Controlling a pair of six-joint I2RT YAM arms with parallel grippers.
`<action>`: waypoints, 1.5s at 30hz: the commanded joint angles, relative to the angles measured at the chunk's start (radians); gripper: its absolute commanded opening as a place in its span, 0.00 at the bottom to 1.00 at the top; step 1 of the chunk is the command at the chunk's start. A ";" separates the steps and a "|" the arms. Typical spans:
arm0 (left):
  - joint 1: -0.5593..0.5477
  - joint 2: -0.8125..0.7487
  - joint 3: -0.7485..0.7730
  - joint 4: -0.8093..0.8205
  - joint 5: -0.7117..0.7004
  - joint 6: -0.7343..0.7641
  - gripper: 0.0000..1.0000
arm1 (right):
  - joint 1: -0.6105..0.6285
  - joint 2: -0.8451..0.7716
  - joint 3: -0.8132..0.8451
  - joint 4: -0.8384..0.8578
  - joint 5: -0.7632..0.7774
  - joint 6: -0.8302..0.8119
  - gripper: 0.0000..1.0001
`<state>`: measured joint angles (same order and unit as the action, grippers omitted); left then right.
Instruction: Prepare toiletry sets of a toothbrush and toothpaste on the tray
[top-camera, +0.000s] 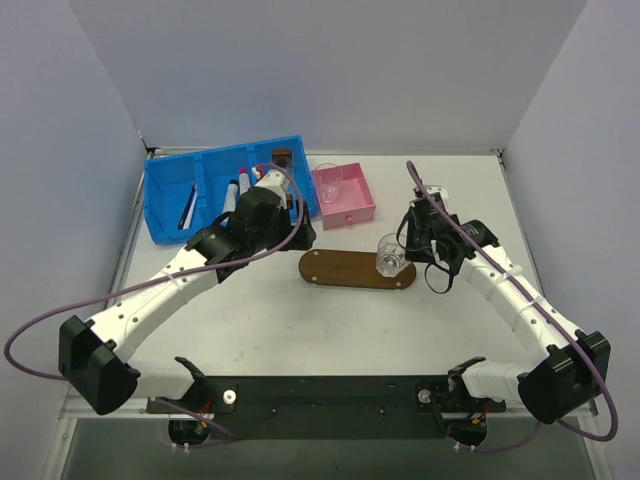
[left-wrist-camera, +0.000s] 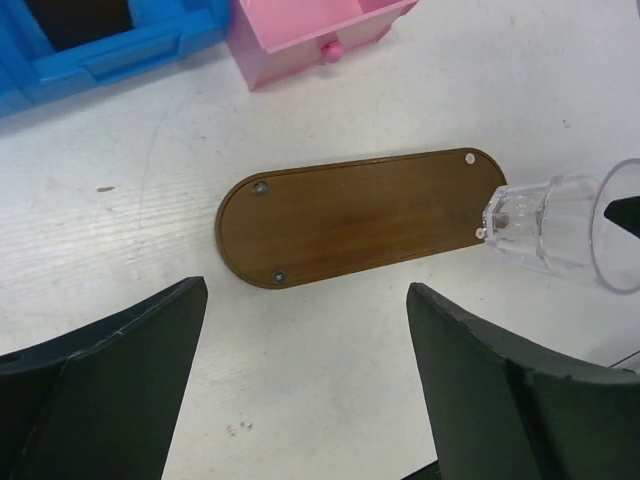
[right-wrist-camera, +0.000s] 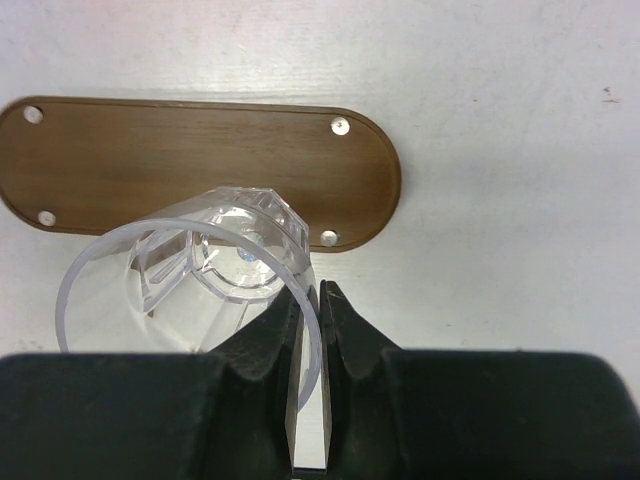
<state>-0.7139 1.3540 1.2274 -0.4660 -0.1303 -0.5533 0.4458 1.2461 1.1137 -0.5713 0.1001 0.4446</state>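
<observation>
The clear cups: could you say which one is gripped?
The cup at the tray's right end, its rim pinched by the right gripper; the other cup sits in the pink box.

The tray (top-camera: 357, 269) is bare from its left end to past its middle. Its right end is taken by a clear cup (top-camera: 391, 256), its rim pinched in the right jaws, and the right arm (top-camera: 510, 295) closes off that side. The left arm (top-camera: 160, 285) lies across the near side of the blue bin (top-camera: 165, 205), the left jaws spread wide. A pink box (top-camera: 345, 213) stands just behind the tray. The surface (top-camera: 280, 320) in front of the tray is open.
</observation>
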 joint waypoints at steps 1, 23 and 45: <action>0.031 -0.144 -0.080 0.024 0.000 0.044 0.95 | -0.035 -0.037 -0.038 0.034 0.023 -0.150 0.00; 0.220 -0.230 -0.140 -0.054 0.095 0.105 0.97 | -0.144 0.068 -0.129 0.197 -0.077 -0.297 0.00; 0.232 -0.222 -0.146 -0.042 0.126 0.119 0.97 | -0.156 0.125 -0.144 0.209 -0.027 -0.340 0.00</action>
<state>-0.4889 1.1400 1.0718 -0.5404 -0.0204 -0.4477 0.2943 1.3800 0.9829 -0.3725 0.0490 0.1169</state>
